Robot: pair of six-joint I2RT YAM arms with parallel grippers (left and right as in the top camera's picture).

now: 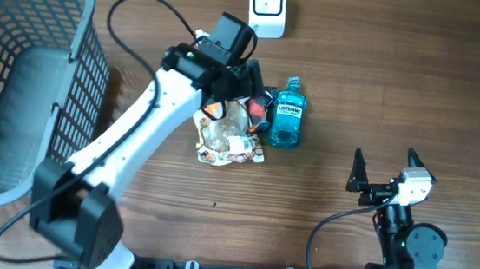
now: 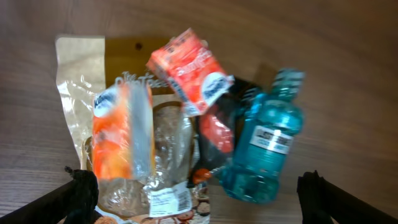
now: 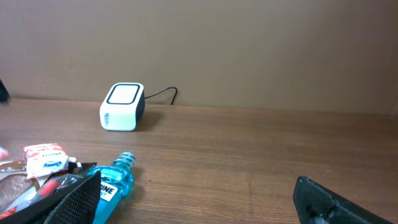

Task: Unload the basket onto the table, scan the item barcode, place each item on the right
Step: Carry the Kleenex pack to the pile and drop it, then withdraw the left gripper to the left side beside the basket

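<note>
1 red-orange packet [image 2: 189,71], white-lettered, tilted over a crinkled bag [image 2: 73,87].

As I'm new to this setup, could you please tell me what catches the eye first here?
A bright blue mouthwash bottle lies at the centre, beside a heap of orange and clear snack packets under the open left gripper. A large grey basket fills the left side, and a small white scanner sits at the far edge.
</note>
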